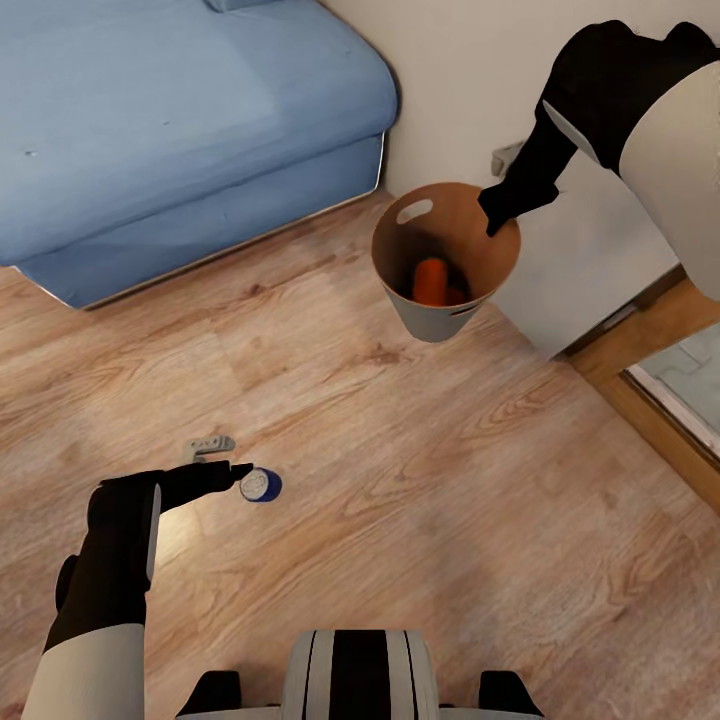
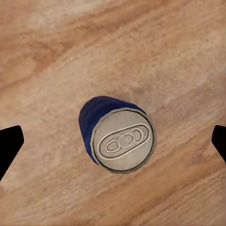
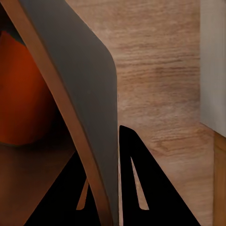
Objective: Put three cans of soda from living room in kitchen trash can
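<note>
Closest to me, my left gripper point(image 1: 243, 470) hangs low over the wood floor point(image 1: 420, 520) with its jaws spread wide; in the left wrist view the two fingertips point(image 2: 10, 146) stand well apart on either side of the blue soda can point(image 2: 120, 136), neither touching it. That can point(image 1: 261, 485) stands upright on the planks, silvery top up, just beside the gripper's tip. Farther out and to the right, my right gripper point(image 1: 493, 212) is clamped on the rim of the trash can point(image 1: 440, 320), one finger inside the wall and one outside, holding the bin off the floor. An orange soda can point(image 1: 431, 281) sits inside it. Beyond lie the blue sofa point(image 1: 180, 120) and the pale wall point(image 1: 470, 80).
</note>
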You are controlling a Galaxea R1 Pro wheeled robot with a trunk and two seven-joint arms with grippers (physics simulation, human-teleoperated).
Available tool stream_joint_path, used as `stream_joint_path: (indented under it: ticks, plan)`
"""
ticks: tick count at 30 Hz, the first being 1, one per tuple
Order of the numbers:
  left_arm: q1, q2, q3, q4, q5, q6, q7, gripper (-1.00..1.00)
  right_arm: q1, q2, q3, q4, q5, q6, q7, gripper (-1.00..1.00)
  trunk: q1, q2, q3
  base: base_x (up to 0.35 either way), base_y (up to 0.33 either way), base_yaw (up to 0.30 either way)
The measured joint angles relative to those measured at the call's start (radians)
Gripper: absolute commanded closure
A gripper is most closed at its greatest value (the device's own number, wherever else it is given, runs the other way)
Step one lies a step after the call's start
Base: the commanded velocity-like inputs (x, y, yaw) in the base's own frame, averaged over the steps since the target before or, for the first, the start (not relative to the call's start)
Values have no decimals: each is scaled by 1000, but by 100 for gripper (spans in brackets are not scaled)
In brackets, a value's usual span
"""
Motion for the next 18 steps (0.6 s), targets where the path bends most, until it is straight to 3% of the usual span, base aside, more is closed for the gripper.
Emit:
stream_joint_path:
  ticks: [12, 18]
  plan:
    - [-1, 0, -5, 1, 0, 2, 1, -100, 0, 10, 6, 2, 5, -2, 0, 100, 15, -22, -48, 4, 0, 0]
    - [-1, 0, -5, 2, 0, 2, 1, -100, -38, 20, 19, 2, -4, 2, 1, 100, 14, -23, -53, 0, 0, 0]
